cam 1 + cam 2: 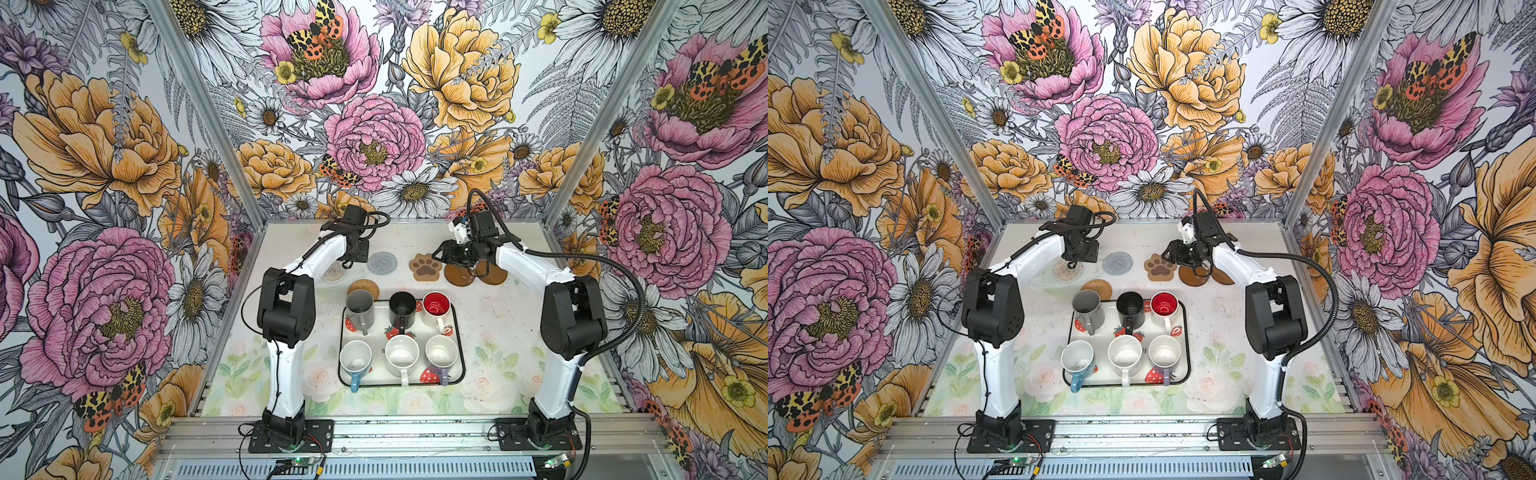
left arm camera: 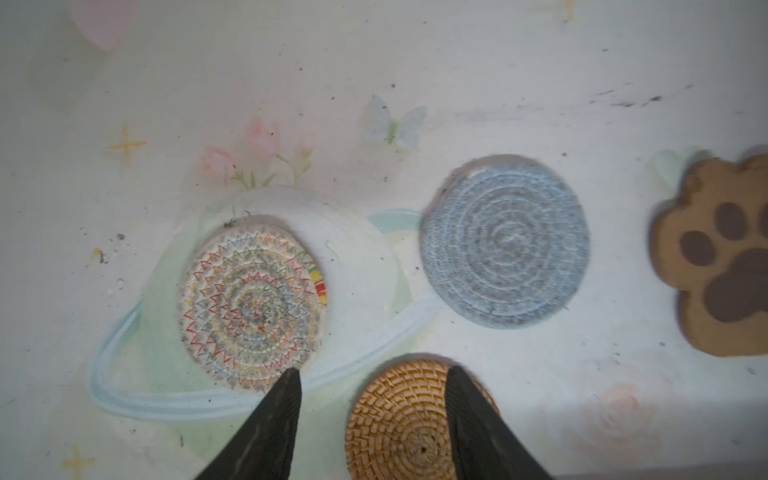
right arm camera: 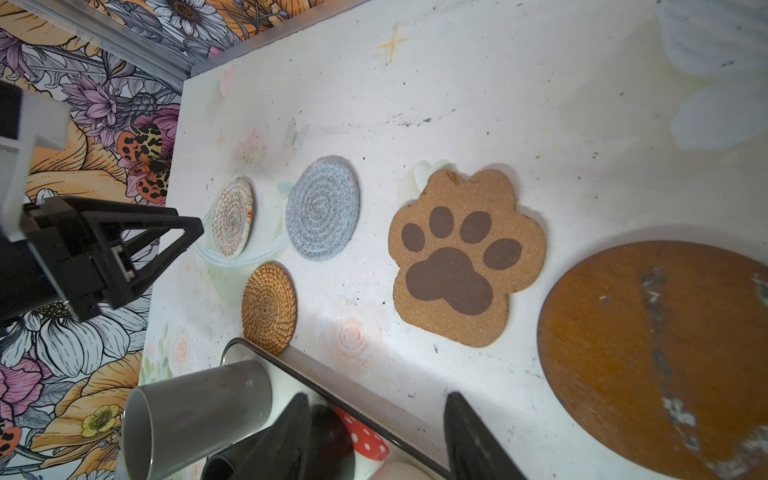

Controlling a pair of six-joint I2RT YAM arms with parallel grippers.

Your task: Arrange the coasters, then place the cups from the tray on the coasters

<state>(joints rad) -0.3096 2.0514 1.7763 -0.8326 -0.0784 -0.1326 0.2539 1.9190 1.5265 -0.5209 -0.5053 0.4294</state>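
Along the back lie the coasters: patterned round (image 1: 334,272), grey woven (image 1: 382,262), brown paw (image 1: 426,268) and two brown discs (image 1: 459,274). The rattan coaster (image 2: 399,419) lies flat by the tray's far left corner. The strawberry tray (image 1: 379,376) holds several cups, among them grey (image 1: 359,307), black (image 1: 402,309) and red-inside (image 1: 436,306). My left gripper (image 2: 372,372) hangs open above the gap between the patterned (image 2: 249,303) and rattan coasters, holding nothing. My right gripper (image 3: 377,397) is open over the tray's far rim (image 3: 353,388), beside the paw coaster (image 3: 465,257).
The flowered walls and metal posts close in the back and both sides. Both arms reach from the front rail to the back of the table. The tray sits mid-table with bare floral mat on either side of it.
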